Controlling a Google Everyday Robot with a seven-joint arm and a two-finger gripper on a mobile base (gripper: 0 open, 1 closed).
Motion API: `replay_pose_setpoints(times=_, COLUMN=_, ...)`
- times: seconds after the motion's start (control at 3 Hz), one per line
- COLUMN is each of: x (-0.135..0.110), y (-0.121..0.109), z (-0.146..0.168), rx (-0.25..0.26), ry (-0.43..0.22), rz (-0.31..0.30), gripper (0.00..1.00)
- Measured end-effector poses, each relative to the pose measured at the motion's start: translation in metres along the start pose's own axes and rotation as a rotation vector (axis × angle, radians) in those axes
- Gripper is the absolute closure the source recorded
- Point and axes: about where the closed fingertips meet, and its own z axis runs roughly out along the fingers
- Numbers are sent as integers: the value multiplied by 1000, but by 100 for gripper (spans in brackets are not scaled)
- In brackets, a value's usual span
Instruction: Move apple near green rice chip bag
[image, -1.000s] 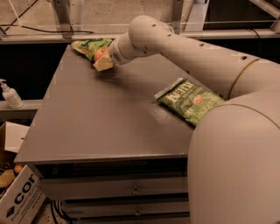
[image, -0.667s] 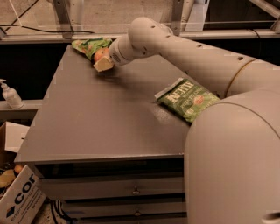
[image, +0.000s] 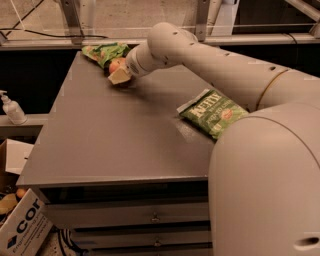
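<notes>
The big, smooth white arm (image: 225, 70) reaches across the flat gray table (image: 110, 135) to its far left corner. The gripper (image: 120, 75) sits low there, right against the round red apple (image: 116, 64). I cannot tell if it is clamped on it. The apple is just beside the crinkly green rice chip bag (image: 105, 51). A flat dark-green bag (image: 212, 112) lies well apart.

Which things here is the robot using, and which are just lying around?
In the job: round red-orange apple; wrinkly light-green snack bag; end effector, at the apple by that bag.
Lying about: flat dark-green bag; white pump bottle; cardboard box.
</notes>
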Motion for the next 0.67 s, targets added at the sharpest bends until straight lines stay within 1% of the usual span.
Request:
replay_pose_setpoints(times=0.33, x=3, y=-1, z=0, rx=0, ry=2, rz=3, gripper=12)
replay_pose_setpoints(times=0.67, x=5, y=-1, z=0, rx=-7, ry=-8, rz=7, gripper=0)
